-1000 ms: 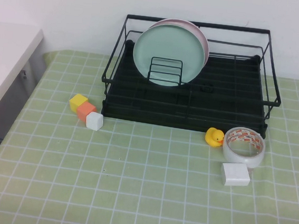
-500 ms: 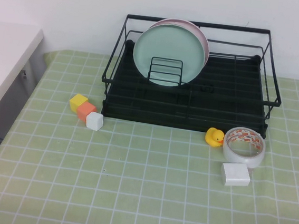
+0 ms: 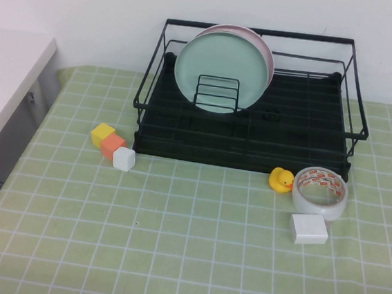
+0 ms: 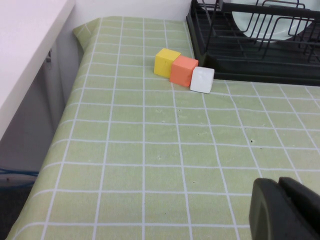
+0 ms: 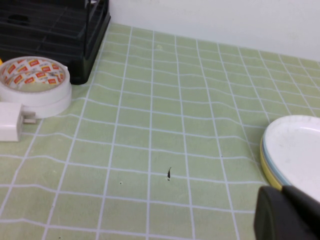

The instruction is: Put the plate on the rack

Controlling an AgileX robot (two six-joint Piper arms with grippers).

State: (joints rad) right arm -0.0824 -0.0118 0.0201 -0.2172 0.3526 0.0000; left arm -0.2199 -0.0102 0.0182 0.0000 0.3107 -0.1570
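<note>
The pale mint-green plate [image 3: 221, 69] stands upright in the black wire rack [image 3: 309, 130], leaning against the wire loops, with a pale pink plate [image 3: 266, 48] right behind it. Neither arm shows in the high view. My left gripper [image 4: 292, 206] shows only in the left wrist view, shut and empty, high over the tablecloth to the front left of the rack [image 4: 250, 62]. My right gripper [image 5: 295, 212] shows only in the right wrist view, shut and empty, over the cloth to the right of the rack [image 5: 60, 30].
Yellow [image 3: 102, 134], orange [image 3: 113, 144] and white [image 3: 124, 158] cubes lie by the rack's front left corner. A rubber duck [image 3: 281, 179], tape roll [image 3: 320, 192] and white block [image 3: 308, 229] lie front right. A stack of plates [image 5: 295, 155] lies by the right gripper. A white table [image 3: 8, 80] borders the left.
</note>
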